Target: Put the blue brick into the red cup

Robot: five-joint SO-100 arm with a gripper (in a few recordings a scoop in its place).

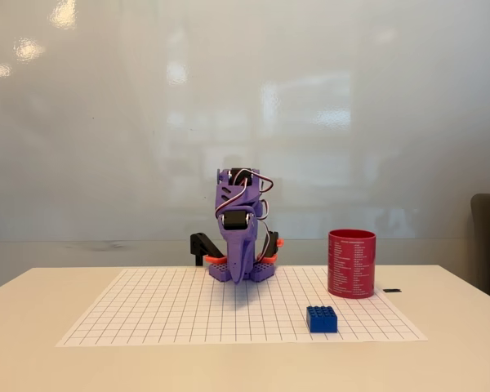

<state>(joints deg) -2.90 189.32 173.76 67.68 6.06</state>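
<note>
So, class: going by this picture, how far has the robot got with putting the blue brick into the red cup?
Nothing looks done. The blue brick sits on the grid sheet, in front of and apart from the upright red cup. Nothing is in hand: the purple arm is folded at the back of the sheet, its jaws pointing down, far from the brick. Reaching, grasping, carrying and dropping all remain.

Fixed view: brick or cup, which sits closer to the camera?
The blue brick: it lies lower in frame, nearer the grid sheet's front edge; the red cup stands behind it.
</note>
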